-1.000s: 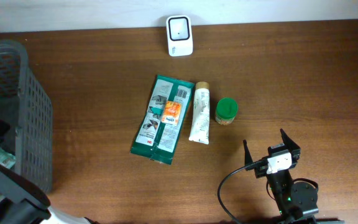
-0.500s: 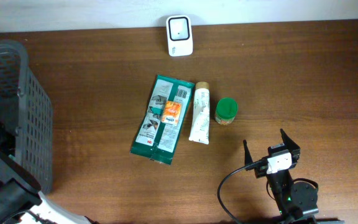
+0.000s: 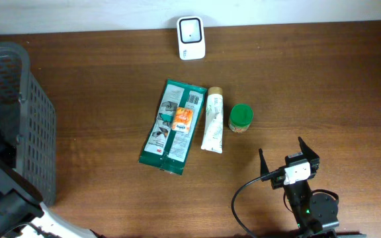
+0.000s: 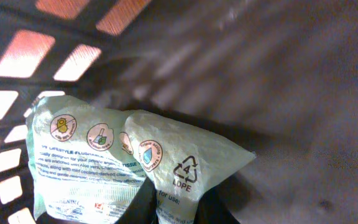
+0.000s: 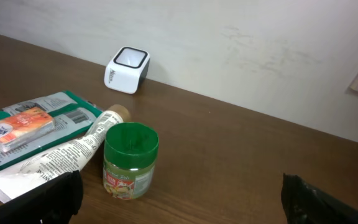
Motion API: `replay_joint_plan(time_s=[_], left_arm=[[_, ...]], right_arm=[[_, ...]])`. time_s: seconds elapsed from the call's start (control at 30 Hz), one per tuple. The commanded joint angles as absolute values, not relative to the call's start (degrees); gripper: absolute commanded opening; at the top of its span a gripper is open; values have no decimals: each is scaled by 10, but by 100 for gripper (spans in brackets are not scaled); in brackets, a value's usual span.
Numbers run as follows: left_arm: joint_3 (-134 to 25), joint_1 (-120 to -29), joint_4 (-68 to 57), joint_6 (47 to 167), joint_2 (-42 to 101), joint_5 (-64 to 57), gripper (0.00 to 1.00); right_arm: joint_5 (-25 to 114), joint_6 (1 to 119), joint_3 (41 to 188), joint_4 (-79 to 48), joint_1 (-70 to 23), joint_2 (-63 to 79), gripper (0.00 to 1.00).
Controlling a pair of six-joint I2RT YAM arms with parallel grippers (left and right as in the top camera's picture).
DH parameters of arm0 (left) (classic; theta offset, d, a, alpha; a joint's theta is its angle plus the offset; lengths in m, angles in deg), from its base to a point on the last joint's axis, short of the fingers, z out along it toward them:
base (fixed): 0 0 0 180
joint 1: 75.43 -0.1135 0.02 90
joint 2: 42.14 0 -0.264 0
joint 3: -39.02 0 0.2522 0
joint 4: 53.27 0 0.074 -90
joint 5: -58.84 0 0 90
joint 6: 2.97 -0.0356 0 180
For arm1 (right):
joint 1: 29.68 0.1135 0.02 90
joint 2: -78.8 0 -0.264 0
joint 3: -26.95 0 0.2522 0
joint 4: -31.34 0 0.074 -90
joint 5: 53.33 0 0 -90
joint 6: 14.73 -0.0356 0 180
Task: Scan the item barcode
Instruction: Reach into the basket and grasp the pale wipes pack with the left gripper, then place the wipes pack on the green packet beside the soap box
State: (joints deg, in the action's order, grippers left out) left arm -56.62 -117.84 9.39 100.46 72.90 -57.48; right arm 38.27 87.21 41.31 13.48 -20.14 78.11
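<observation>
Down in the grey basket [image 3: 38,132], finally pinching something with the left gripper [image 4: 176,210]: closed narrow on a raised fold of the pale green wipes pack [image 4: 135,155], after standing a good bit wider a second back. Looks like a proper grip from the wrist view, with plastic bunched up between the dark fingers, though can't swear it's secure. Seen from overhead, also shifted over the basket's near corner a moment ago, and still moving. Means the pick is basically made, with the pack itself not yet off the basket floor. Next up, probably lifting it clear of the mesh walls and over to the white scanner [image 3: 191,29] at the table's far edge. Can't spot a barcode on the face showing, so may need turning. Right gripper [image 3: 280,151] spread wide, holding nothing, idling near the green-lidded jar [image 3: 241,118], same as before.
</observation>
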Motion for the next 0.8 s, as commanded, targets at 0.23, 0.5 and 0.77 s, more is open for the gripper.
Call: replay_joint_plan(time_s=[0.23,0.5,0.77], left_arm=[[-786,-1182,140,1009,610,-166,0],[-806,-1020,129,1004,371,-168,0],[-793,-653,219,958,434,-349,0]], right_arm=[[388,866,410,133,-198,785,98],[388,866,410,133,-198,785,98],[388,866,410,133,-198,785,98]])
